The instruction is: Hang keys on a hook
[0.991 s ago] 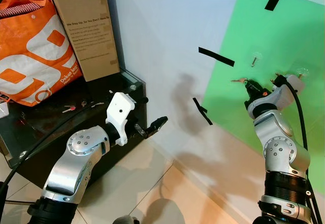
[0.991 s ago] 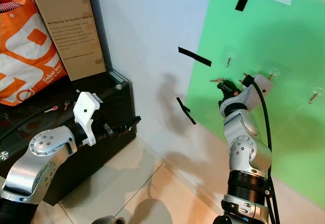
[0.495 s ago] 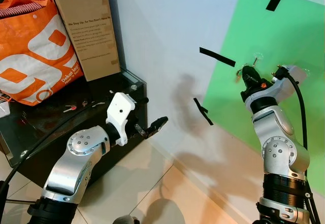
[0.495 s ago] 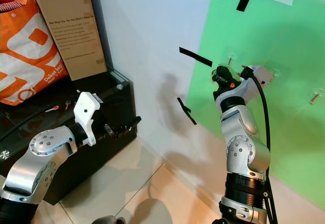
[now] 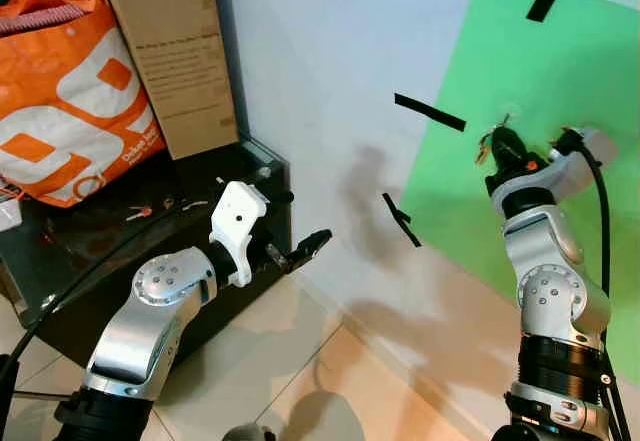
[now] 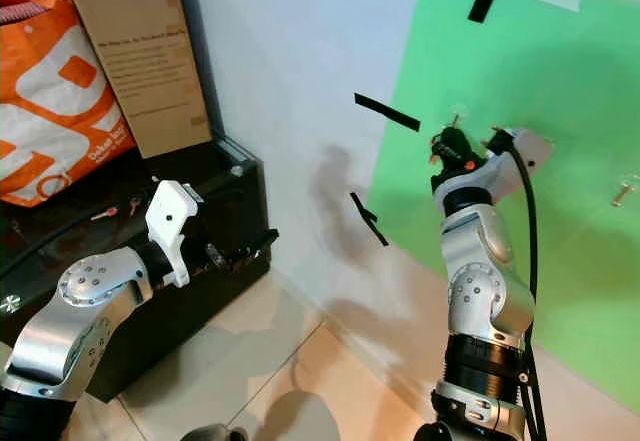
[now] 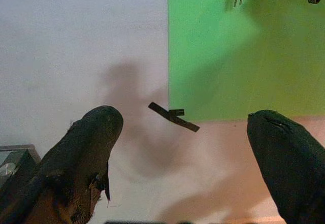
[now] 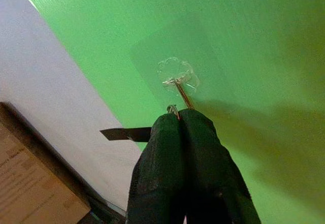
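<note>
At the upper right of the frame, I am pressing my right gripper point(image 8: 179, 120), fingers pinched on the small silver key ring point(image 8: 173, 109), against the clear plastic hook point(image 8: 176, 76) on the green wall panel point(image 5: 560, 71). My left gripper point(image 7: 185, 148) is hanging idle at the lower left, fingers spread wide.

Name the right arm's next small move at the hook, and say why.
Probably ease the right tool forward to slip the key ring over the hook. The ring is pinched in the shut fingertips, right at the hook's tip on the green panel, not yet threaded.
</note>
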You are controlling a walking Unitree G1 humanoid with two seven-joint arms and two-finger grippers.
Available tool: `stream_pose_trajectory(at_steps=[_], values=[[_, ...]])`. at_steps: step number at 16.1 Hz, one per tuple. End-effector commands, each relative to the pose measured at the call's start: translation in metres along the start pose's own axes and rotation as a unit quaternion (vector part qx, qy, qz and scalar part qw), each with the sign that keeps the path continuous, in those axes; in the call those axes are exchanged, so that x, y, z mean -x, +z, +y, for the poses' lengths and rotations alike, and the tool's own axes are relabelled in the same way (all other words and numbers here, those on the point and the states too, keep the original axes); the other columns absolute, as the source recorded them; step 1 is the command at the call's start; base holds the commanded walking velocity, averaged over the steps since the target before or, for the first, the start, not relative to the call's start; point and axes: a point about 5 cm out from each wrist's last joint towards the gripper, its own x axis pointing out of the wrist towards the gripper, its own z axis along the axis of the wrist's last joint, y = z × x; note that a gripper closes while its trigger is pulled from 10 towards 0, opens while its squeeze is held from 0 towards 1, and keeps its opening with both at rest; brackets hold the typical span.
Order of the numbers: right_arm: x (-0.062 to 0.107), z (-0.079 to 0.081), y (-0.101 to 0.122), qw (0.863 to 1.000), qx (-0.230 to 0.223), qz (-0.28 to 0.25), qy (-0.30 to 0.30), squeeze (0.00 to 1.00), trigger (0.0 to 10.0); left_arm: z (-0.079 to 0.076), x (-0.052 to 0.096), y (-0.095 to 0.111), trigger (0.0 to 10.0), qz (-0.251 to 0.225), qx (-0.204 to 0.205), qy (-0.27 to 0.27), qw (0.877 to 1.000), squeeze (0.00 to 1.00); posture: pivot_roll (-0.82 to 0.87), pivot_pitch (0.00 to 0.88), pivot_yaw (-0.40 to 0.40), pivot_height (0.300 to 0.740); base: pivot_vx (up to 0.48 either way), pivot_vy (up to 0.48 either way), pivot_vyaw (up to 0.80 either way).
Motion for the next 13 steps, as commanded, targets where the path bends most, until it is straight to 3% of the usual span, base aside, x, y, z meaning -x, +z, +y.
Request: stream_pose_trajectory(at_steps=[1, 8, 13], values=[[-0.002, -0.005, 0.007, 1.0, -0.014, -0.017, -0.02, 0.0, 10.0, 0.0, -0.002, 0.005, 10.0, -0.004, -0.006, -0.008, 1.0, 0.0, -0.01, 0.0, -0.012, 0.74, 0.0, 0.0, 0.0], [-0.003, -0.025, -0.006, 0.994, -0.057, 0.022, -0.088, 0.0, 10.0, -0.001, -0.003, 0.005, 10.0, -0.003, -0.006, -0.014, 1.0, 0.0, -0.01, 0.0, -0.007, 0.74, 0.0, 0.0, 0.0], [-0.002, -0.018, -0.017, 0.996, -0.022, 0.057, -0.07, 0.0, 10.0, -0.002, -0.005, 0.008, 10.0, -0.008, -0.009, -0.018, 1.0, 0.0, -0.01, 0.0, -0.004, 0.74, 0.0, 0.0, 0.0]])
